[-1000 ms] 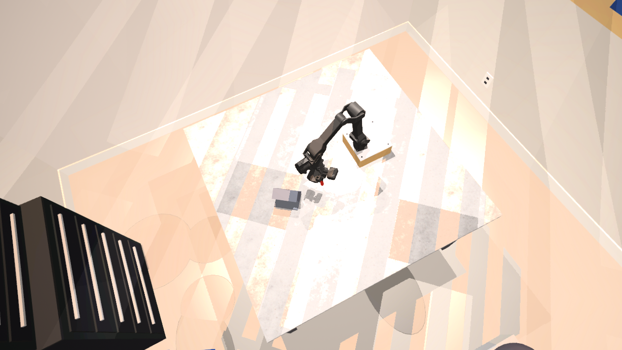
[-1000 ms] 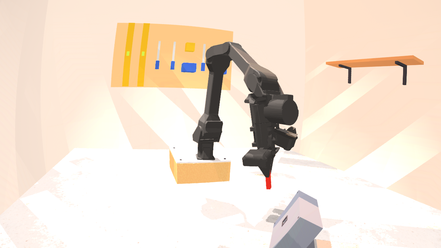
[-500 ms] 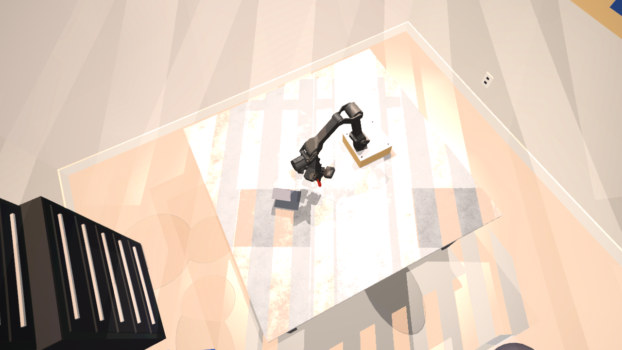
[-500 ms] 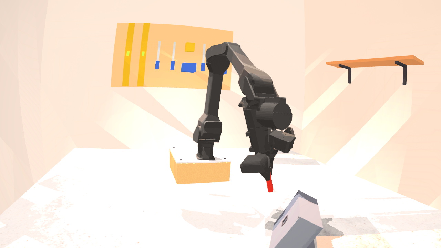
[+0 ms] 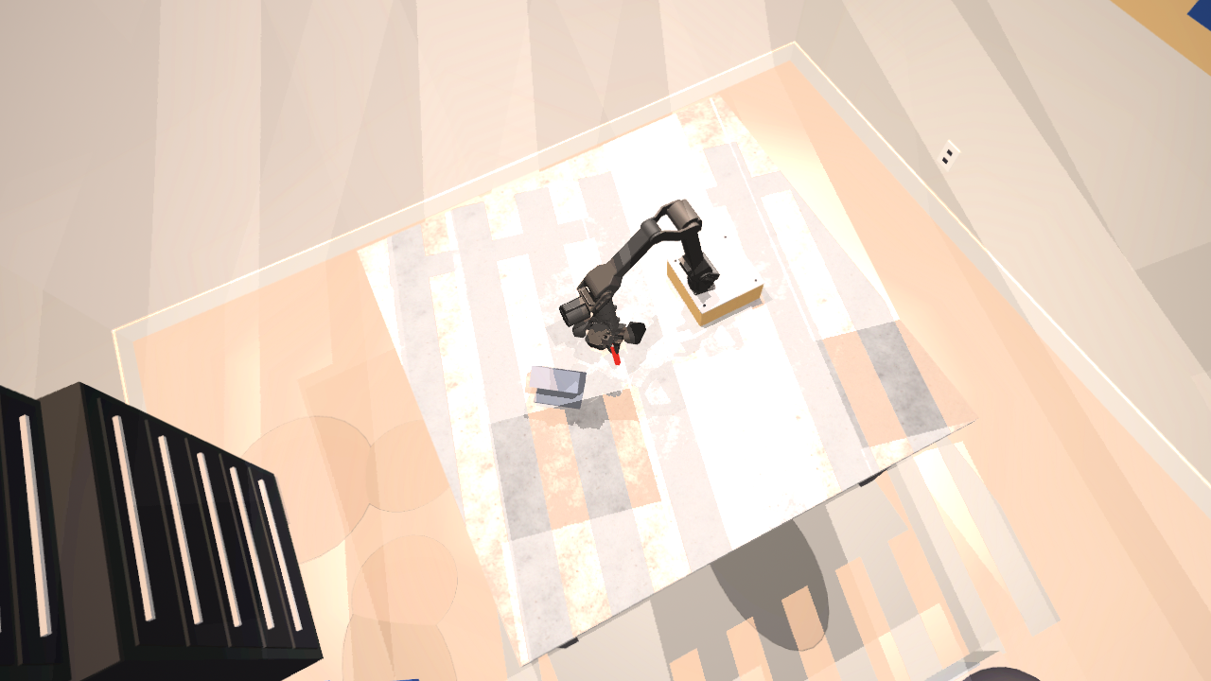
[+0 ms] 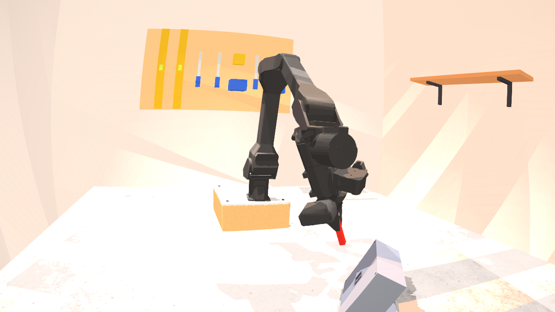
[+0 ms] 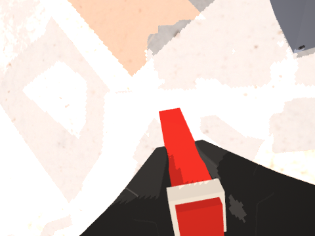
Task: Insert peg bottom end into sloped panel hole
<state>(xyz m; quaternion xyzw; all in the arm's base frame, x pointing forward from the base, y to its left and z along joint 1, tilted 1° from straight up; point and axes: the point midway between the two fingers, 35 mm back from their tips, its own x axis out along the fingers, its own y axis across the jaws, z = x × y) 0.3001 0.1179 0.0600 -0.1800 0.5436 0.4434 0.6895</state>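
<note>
My gripper is shut on the red peg, which has flat sides and a pale band near its upper end. The peg leans, its lower end free in the air and pointing out past the fingertips. The grey sloped panel stands apart from the peg, to its lower left in the top view and lower right in the exterior view. Its hole looks rectangular; the wrist view shows only a panel corner, without the hole.
The arm's base stands on a wooden box with a white top, behind the gripper in the exterior view. A black cabinet stands off the table at lower left. A shelf and a tool board are on the walls.
</note>
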